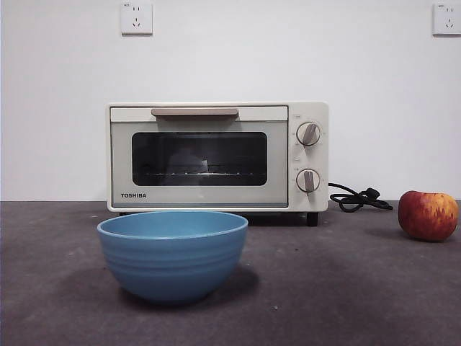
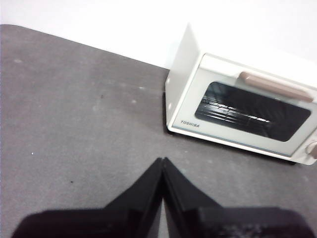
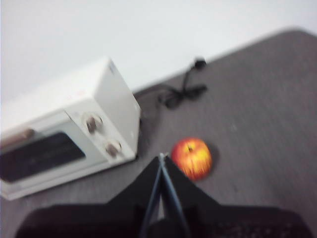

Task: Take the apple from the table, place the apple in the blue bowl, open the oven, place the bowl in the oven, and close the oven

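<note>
On my front feed the blue bowl (image 1: 173, 252) sits empty on the table (image 1: 346, 288), just in front of the oven (image 1: 216, 157), whose door is shut (beige handle (image 1: 194, 112) up top). The apple (image 1: 428, 215) rests well off to one side, near the black cord (image 1: 356, 198). My left gripper (image 2: 163, 161) hangs over bare table with its jaws pressed together. My right gripper (image 3: 162, 157), jaws likewise together, is held up short of the apple (image 3: 192, 157), pointing toward it.

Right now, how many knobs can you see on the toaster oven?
2. Both sit on the Toshiba toaster oven's panel beside the glass door: the upper knob near the top, the lower knob directly beneath it. None seem hidden.
</note>
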Controlling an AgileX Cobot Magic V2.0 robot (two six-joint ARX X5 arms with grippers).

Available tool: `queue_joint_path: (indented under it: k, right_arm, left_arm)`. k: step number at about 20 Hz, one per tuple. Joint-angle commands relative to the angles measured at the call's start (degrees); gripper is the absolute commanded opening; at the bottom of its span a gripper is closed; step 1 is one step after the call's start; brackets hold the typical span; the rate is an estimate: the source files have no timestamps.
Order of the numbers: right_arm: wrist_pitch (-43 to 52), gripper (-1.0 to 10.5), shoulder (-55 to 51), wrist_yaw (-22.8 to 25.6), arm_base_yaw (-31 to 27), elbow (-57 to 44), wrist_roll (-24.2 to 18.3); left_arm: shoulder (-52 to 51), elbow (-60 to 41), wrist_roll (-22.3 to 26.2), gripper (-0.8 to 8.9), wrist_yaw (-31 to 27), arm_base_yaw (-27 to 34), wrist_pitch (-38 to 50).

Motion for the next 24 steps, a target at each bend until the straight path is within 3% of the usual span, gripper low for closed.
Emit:
queue_joint_path:
  k: [1,6,10,13,17,21,24]
  right_arm:
    - [-7.5,0.0,6.9,-0.2,0.0,5.8,0.0]
    - [-17.2,0.0,17.3,-0.2,0.0,13.9,0.0]
    - [-18.7,0.0,23.6,0.0,0.0,18.0,-0.2]
    - [-18.7,0.0,28.2,-1.0,0.0,20.7,-4.4]
    - [-20.3,0.0,34.9,-6.3,0.1,25.0,-9.9]
    - [-22.3,0.0,41.1,-10.5,0.1,28.1,-10.3]
    - [-22.7,0.0,45.8,-11.9,0.1,30.1,-13.9]
  left_arm:
    - [4.2,5.8,-0.1,-0.05,0.4,-0.1,-3.3]
    - [14.0,15.0,2.8,-0.05,0.7,-0.1,-8.8]
    - [22.4,22.5,5.5,-0.04,0.9,-0.1,-14.5]
    - [28.9,28.5,6.6,-0.04,0.9,-0.1,-19.3]
    - [38.3,35.6,6.8,-0.04,1.4,-0.1,-26.7]
    - [43.8,36.2,10.2,-0.04,12.1,-0.2,-27.6]
    - [46.6,36.2,11.7,-0.04,14.5,-0.6,-27.8]
